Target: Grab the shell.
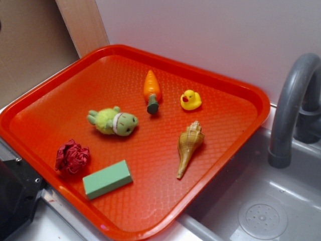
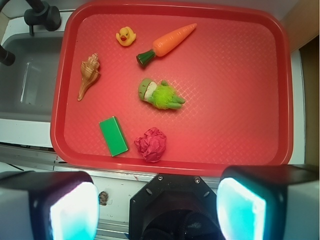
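The shell (image 1: 188,145) is tan-brown, with its ridged wide end toward the back and its long point toward the front; it lies on the right part of the red tray (image 1: 220,80). In the wrist view the shell (image 2: 88,76) lies at the tray's left side. My gripper (image 2: 157,207) is open and empty, high above the tray's near edge, far from the shell; its two pale fingers (image 2: 75,209) show at the bottom corners. The gripper is not in the exterior view.
On the tray lie an orange carrot toy (image 1: 151,89), a yellow duck (image 1: 190,100), a green plush toy (image 1: 113,121), a crumpled red cloth (image 1: 71,156) and a green block (image 1: 107,179). A grey sink (image 1: 261,201) with a faucet (image 1: 293,100) is at right. The robot's black base (image 1: 15,196) is at bottom left.
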You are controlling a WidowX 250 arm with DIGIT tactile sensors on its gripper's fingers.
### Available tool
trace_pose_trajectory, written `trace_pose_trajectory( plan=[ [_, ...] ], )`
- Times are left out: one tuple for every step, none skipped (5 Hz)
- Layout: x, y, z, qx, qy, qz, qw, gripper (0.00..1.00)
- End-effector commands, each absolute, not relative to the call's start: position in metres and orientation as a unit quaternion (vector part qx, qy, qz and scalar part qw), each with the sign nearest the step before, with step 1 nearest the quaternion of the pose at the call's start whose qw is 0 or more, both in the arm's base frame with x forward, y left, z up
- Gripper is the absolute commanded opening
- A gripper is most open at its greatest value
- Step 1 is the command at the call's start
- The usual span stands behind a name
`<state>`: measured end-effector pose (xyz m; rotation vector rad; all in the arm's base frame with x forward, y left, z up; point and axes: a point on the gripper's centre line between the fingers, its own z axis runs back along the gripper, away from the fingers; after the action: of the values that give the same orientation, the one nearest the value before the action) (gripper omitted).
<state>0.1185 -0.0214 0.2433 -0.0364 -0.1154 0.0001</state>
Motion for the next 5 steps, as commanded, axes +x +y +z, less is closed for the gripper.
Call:
trace_pose_trajectory(
  plan=[
    [0.118,-0.021,0.243,-0.018,-0.058,0.000,0.998,1.00],
    [0.130,-0.048,0.246,-0.030,-0.070,0.014,0.997,1.00],
    [0.145,-0.085,0.244,-0.029,-0.087,0.028,0.995,1.00],
    [0.167,-0.116,0.234,-0.022,-0.117,0.078,0.990,1.00],
    [0.192,-0.133,0.216,-0.010,-0.138,0.116,0.984,1.00]
  ],
)
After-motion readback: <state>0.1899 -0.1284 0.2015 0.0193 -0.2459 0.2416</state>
